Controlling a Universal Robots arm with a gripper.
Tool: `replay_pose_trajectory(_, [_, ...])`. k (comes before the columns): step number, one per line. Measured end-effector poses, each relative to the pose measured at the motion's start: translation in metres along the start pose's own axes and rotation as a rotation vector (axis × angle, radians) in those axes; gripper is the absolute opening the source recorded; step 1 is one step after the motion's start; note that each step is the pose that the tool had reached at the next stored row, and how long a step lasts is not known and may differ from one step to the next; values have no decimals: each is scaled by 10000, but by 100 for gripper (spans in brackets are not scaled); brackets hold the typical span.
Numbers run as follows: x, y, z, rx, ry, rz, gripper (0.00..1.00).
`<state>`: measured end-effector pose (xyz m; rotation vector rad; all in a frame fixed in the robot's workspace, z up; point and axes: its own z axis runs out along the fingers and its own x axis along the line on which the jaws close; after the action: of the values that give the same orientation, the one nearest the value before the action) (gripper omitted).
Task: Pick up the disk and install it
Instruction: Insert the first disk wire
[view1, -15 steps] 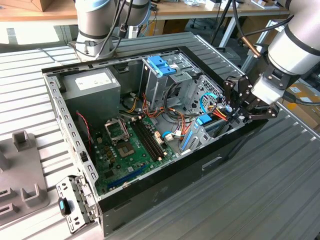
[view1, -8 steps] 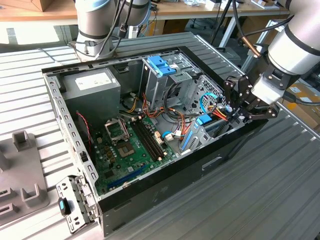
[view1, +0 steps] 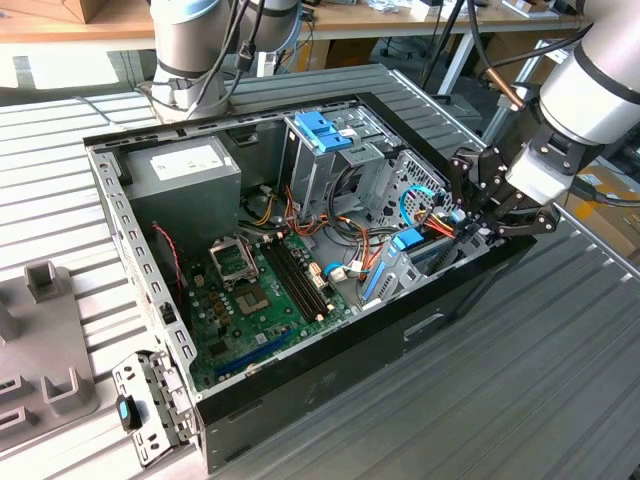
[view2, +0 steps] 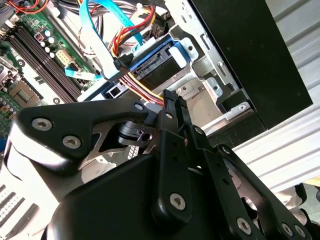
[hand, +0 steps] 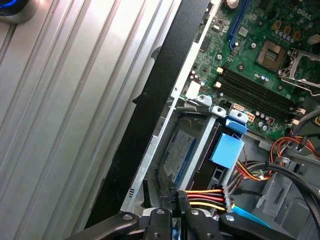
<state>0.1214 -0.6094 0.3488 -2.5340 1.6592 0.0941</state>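
The disk (hand: 179, 150), silver-grey with a white label and blue band, lies inside the drive bay at the front corner of the open computer case (view1: 330, 350), at the exterior view's right. Its connector end (view2: 156, 69) shows between blue rails in the second wrist view. My gripper (view1: 465, 220) hangs over that bay. Its black fingertips (view2: 167, 97) stand closed on the power plug with red, yellow and orange wires (hand: 205, 197). The plug sits between the fingers.
A blue data cable (view2: 102, 35) with a black plug hangs near the disk's end. The motherboard (view1: 260, 290), the grey power-supply box (view1: 185, 175) and a drive cage with a blue handle (view1: 325, 130) fill the case. Grey fixtures (view1: 45, 340) stand on the ribbed table.
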Motion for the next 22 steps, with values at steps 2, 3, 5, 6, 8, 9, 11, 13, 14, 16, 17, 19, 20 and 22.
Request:
replay_pose_trajectory(2, [-1,-1,-13,4,-9,1,17])
replay_pose_trajectory(3, [-2,-1,-19,6,-14,2,17])
replay_pose_trajectory(5, [-3,-2,-28,9,-22,2,17])
replay_pose_trajectory(6, [-4,-2,-32,10,-23,3,17])
replay_pose_trajectory(8, [-5,-3,-45,12,-27,2,17])
replay_pose_trajectory(9, [-5,-3,-48,13,-29,3,17])
replay_pose_trajectory(11, [-7,-3,-52,15,-34,3,17])
replay_pose_trajectory(13, [-15,-7,-53,15,-33,7,17])
replay_pose_trajectory(14, [-19,-9,-51,17,-36,10,17])
replay_pose_trajectory(16, [-35,-17,-49,18,-35,20,17])
replay_pose_trajectory(17, [-129,-57,-36,32,-28,141,17])
replay_pose_trajectory(19, [-448,-204,13,81,-2,568,17])
replay_pose_trajectory(20, [-481,-219,19,88,1,625,17])
replay_pose_trajectory(22, [-505,-229,22,93,3,666,17])
